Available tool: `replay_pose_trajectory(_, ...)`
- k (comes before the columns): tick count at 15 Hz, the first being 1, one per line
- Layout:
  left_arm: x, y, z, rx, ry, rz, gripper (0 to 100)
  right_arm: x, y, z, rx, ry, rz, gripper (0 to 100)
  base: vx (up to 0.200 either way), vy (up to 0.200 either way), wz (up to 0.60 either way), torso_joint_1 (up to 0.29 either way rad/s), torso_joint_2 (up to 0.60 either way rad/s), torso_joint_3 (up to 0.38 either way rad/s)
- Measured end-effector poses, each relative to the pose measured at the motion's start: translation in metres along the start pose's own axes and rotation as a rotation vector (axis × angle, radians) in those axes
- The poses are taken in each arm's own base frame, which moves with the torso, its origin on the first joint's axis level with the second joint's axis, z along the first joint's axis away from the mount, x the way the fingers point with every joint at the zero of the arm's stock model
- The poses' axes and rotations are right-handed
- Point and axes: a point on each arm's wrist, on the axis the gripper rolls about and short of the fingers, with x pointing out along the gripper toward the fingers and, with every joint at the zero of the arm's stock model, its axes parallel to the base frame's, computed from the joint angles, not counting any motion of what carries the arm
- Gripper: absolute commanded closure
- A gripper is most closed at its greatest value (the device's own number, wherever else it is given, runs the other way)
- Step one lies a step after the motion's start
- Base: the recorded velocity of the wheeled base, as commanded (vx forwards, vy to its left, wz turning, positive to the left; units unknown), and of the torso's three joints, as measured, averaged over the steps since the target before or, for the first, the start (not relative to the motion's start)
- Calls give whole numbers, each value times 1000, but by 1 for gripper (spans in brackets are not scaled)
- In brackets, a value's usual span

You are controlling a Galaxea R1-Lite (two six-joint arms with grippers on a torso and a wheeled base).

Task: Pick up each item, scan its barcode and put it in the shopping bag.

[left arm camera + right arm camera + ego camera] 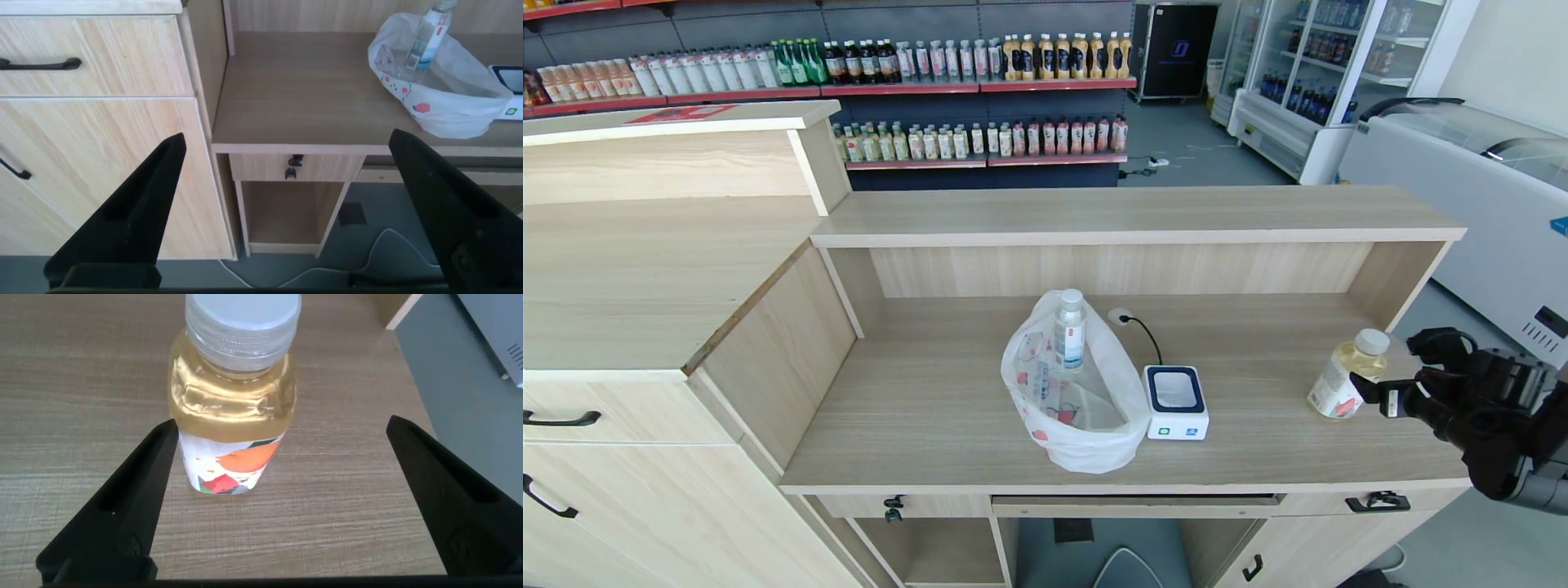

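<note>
A bottle of yellow drink (1347, 373) with a white cap stands upright at the right end of the wooden counter (931, 408). My right gripper (1396, 367) is level with it, just to its right, and open. In the right wrist view the bottle (233, 400) stands at the mouth of the open gripper (278, 514), untouched by either finger. A white shopping bag (1078, 408) sits mid-counter with a clear bottle (1069, 331) upright inside. The white barcode scanner (1176, 400) stands beside the bag. My left gripper (286, 237) hangs open and empty, high, left of the counter; the bag (433, 90) lies beyond it.
A raised shelf (1135, 214) overhangs the back of the counter, and a tall cabinet (645, 269) closes its left side. The scanner's black cable (1143, 331) runs to a port behind it. Drawers with black handles (37, 64) face the left gripper. Store shelves and freezers stand behind.
</note>
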Motion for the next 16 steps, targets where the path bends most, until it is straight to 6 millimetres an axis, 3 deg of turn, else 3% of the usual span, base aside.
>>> replay_pose_trajectory(9,0,0,0,0,0,0,0,24,20,-8,-16,-10,45,0,0,0,0,0,0,0)
replay_pose_trajectory(16,0,0,0,0,0,0,0,49,20,-13,-26,-48,36,0,0,0,0,0,0,0)
